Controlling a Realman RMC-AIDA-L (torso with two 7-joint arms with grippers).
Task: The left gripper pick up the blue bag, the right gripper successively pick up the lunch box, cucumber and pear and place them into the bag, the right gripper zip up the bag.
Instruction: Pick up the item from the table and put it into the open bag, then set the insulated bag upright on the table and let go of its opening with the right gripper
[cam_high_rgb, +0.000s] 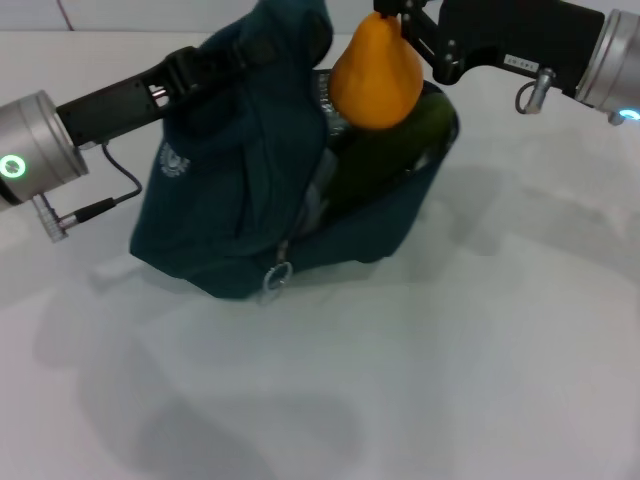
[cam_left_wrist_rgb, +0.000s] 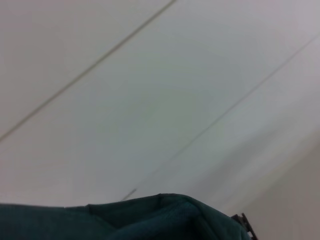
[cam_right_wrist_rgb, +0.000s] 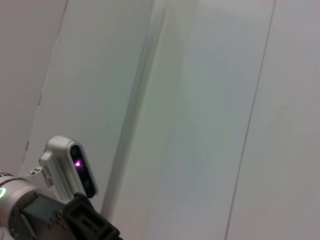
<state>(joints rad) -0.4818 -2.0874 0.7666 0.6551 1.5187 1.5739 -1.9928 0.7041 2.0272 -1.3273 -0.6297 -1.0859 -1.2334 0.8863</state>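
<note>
The white counter (cam_high_rgb: 480, 380) lies bare from 3 to 9 o'clock. At centre, the left pincer (cam_high_rgb: 215, 62) is clenched on the dark-blue fabric bag (cam_high_rgb: 230, 200), lifting its 10 o'clock edge. Inside lies the dark-green cucumber (cam_high_rgb: 385, 155). The right pincer (cam_high_rgb: 395, 8) grasps the yellow-orange pear (cam_high_rgb: 376, 72) above the bag's mouth.

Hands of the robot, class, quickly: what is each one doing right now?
Left hand: closed on the top of the dark blue fabric bag, holding it up.
Right hand: closed on the yellow-orange pear, above the bag's opening.
</note>
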